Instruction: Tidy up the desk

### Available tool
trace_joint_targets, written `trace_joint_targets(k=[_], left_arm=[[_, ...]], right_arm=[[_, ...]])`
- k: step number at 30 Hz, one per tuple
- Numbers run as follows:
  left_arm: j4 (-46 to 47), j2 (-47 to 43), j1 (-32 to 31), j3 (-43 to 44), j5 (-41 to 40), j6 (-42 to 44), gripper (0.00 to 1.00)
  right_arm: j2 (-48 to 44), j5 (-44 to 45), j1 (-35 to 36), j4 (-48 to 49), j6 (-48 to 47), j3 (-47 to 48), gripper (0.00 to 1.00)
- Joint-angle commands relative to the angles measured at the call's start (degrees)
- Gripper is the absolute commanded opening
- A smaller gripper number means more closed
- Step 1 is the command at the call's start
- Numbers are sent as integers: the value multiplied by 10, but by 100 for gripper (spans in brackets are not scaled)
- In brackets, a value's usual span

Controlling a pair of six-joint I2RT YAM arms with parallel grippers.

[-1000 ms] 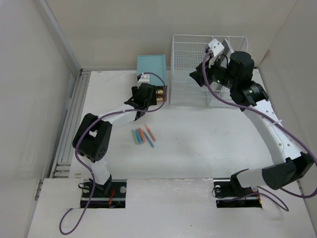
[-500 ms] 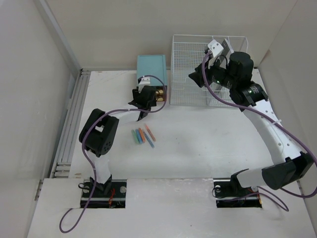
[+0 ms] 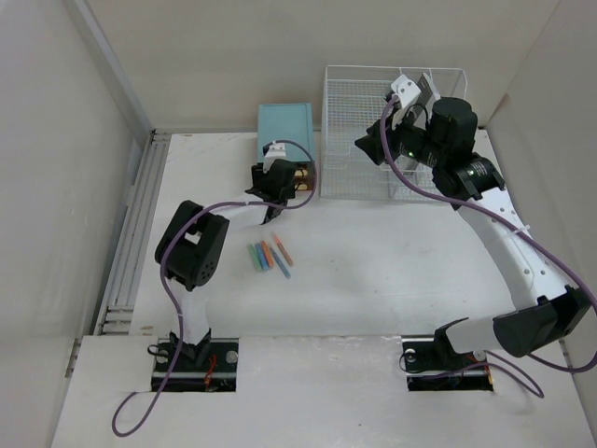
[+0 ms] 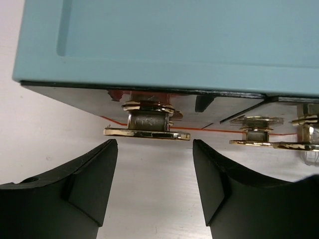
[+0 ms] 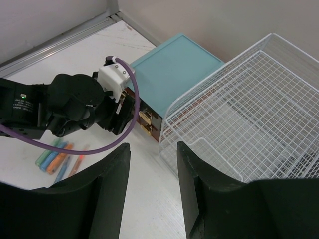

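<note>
1. The desk (image 3: 392, 271) fills the middle of the top view, white and flat, with silver rails (image 3: 131, 243) along its left edge; a few coloured pens (image 3: 269, 255) lie left of centre, a teal drawer box (image 3: 285, 121) stands at the far side, and a white wire rack (image 3: 373, 112) stands just beside the box on its right
2. We see the left gripper (image 4: 154, 162) at the near face of the box, jaws moderately apart and empty; a brass drawer handle (image 4: 147, 127) sits just beyond the gap between the fingertips, not pinched
3. The right gripper (image 5: 152, 154) hangs above the near left part of the rack, jaws parted about halfway, holding nothing
4. We judge the step in hand to be gripping that handle to pull a drawer open
5. If we close short of the handle, the pads may catch only its thin front plate and slip off on the pull
6. The box stands free and looks light, so a pull could drag the whole box toward the pens instead of opening the drawer
7. A second handle (image 4: 256, 132) lies just to the right; drifting that way could snag it with the right finger
</note>
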Motion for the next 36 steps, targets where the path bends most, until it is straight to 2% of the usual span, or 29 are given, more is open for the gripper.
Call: trace_joint_targets(k=[1, 36], left_arm=[[6, 10, -1, 24, -18, 11, 59], [6, 55, 4, 67, -24, 27, 57]], right_arm=[[-14, -14, 2, 25, 8, 0, 48], [-14, -30, 2, 25, 8, -5, 48]])
